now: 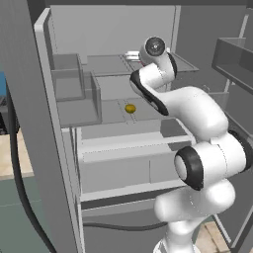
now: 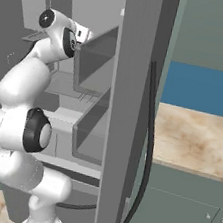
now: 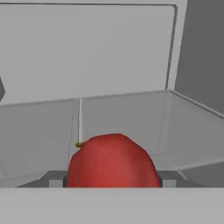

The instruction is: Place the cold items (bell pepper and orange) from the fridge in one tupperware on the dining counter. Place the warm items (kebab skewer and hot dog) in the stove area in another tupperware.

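Red pepper (image 3: pixel 113 161) sits between the gripper's (image 3: pixel 109 181) fingers, jaws apparently closed on it. Best lift straight, clear the fridge shelf (image 1: pixel 148 111), avoid the orange (image 1: pixel 130 108).

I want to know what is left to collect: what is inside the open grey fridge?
A small round orange sits on a middle shelf of the grey fridge. On the upper shelf, a red bell pepper sits between the gripper's fingers. The white arm covers the shelves' right side.

bell pepper (image 3: pixel 113 161) between tool (image 3: pixel 109 181) fingertips
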